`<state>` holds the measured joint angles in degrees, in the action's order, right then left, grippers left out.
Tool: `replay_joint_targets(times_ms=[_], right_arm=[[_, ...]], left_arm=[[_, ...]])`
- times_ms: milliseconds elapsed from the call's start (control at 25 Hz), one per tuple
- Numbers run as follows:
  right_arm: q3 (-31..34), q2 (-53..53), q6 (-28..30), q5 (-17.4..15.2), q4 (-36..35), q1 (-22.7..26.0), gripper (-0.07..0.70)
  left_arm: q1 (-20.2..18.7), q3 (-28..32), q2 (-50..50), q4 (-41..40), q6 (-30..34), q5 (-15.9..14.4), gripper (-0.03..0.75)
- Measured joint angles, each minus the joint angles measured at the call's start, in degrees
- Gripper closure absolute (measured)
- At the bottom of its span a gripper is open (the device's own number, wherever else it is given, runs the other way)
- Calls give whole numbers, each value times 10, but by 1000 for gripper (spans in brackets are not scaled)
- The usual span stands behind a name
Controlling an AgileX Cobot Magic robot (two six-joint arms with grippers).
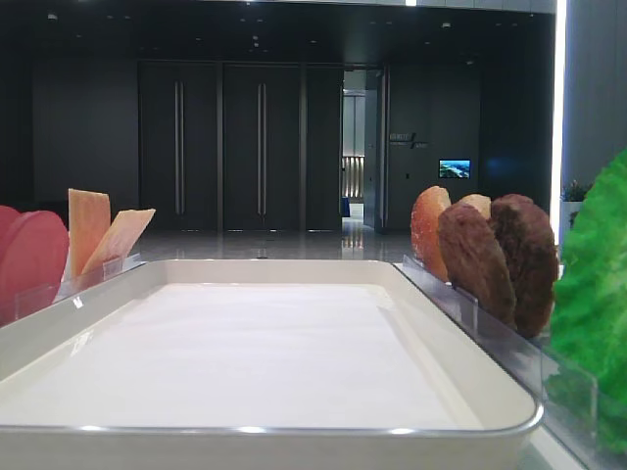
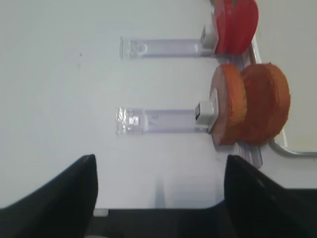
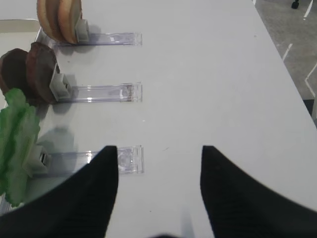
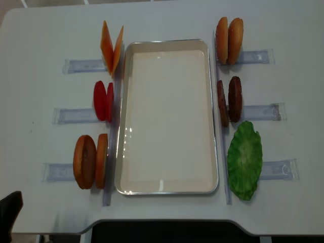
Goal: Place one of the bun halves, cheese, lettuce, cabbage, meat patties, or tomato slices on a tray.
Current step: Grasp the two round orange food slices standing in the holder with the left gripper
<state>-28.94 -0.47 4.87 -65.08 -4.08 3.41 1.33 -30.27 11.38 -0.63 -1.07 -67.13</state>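
1. Bun halves [image 4: 91, 161] upright in a clear holder [image 4: 58, 172], near tabletop's front-left corner, just beside tray [image 4: 167, 190].
2. Likely light, stiff, crumbly; best pinched across the rim.
3. Left gripper [image 2: 158, 186] wide, empty; right gripper [image 3: 159, 173] part open, empty.

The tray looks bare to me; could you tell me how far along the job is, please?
Nothing is done yet: the tray holds no food. Nothing is in hand either; both arms hover over bare table with jaws open. Everything is left: buns, patties, tomato slices, cheese and lettuce stand in their holders.
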Motion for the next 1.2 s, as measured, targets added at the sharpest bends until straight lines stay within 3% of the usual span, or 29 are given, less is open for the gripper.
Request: replay_joint_targets(times_ms=[240,520,1200], right_arm=[[0,0,0,0,0,0,268],[0,0,0,0,0,0,268],[0,0,0,0,0,0,268]], left_arm=[[0,-15,104,0,-10,-5,114],[0,-87,250,0,-14,-10,114],[0,-177,458,1,-29,-14,114]])
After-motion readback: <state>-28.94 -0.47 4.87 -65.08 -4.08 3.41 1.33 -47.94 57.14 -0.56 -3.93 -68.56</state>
